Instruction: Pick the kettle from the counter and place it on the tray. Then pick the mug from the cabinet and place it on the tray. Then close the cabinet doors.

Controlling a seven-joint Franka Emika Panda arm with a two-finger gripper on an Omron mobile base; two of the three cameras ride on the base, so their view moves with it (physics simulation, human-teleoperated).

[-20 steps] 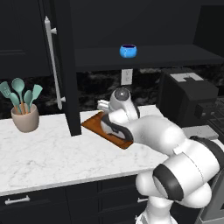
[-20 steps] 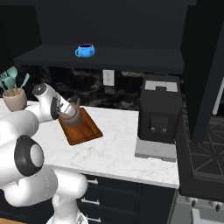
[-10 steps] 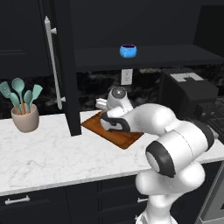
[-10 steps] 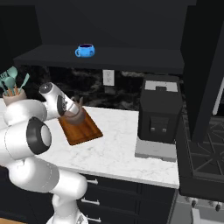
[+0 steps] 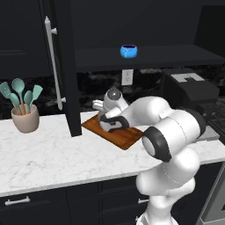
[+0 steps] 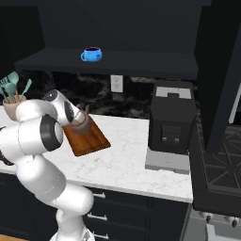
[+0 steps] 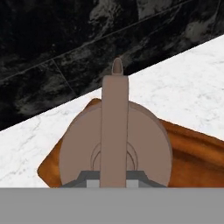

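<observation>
The brown-grey kettle [image 5: 111, 124] [image 6: 84, 124] [image 7: 114, 144] stands on the reddish-brown tray [image 5: 128, 137] [image 6: 90, 142] [image 7: 188, 151] on the white marble counter [image 5: 48, 154] [image 6: 127, 160]. My gripper [image 5: 110, 116] [image 6: 80, 116] [image 7: 113, 176] comes down from above, shut on the kettle's arched handle, one finger on each side. The blue mug [image 5: 128, 51] [image 6: 92, 54] sits on the shelf of the open dark cabinet [image 5: 145, 57] [image 6: 117, 61]. The left cabinet door [image 5: 66, 66] stands open, edge-on, just left of the tray.
A beige pot of teal utensils [image 5: 25, 116] [image 6: 12, 99] stands at the counter's left. A black coffee machine [image 5: 189, 94] [image 6: 172, 120] sits right of the tray. A stove [image 6: 221, 162] lies further right, below the open right door [image 6: 219, 70].
The arm's elbow has swung up and to the right. The hand has stayed over the tray, and the kettle has shifted slightly toward the back wall.
</observation>
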